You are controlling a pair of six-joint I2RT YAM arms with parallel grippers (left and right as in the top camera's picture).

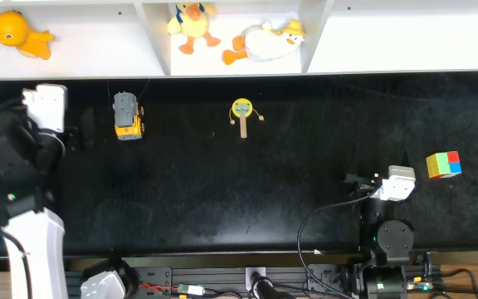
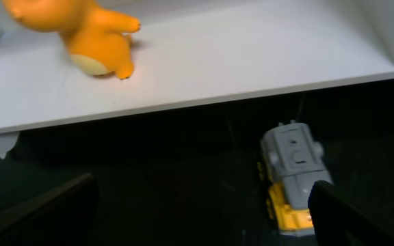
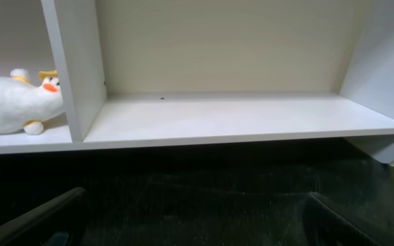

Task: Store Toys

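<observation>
Where white shelving (image 1: 388,37) backs the black table (image 1: 222,199), a truck (image 1: 128,115) stands; cube (image 1: 443,164) apart.

Orange dinosaur (image 1: 21,35), yellow duck (image 1: 192,25), goose (image 1: 264,41) shelved; truck (image 1: 128,115), rattle (image 1: 242,111), cube (image 1: 443,164) on tabletop (image 1: 222,191).

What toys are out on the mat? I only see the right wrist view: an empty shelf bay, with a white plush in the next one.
Observer: Three lie on the black mat: a grey and yellow truck, a small rattle drum and a colour cube.
Operator: Which is nearest my gripper?
Observer: The cube, to the right of the right gripper in the top view.
Operator: And the left arm?
Observer: The left gripper, open, faces the truck; an orange dinosaur sits on the shelf beyond it.
</observation>
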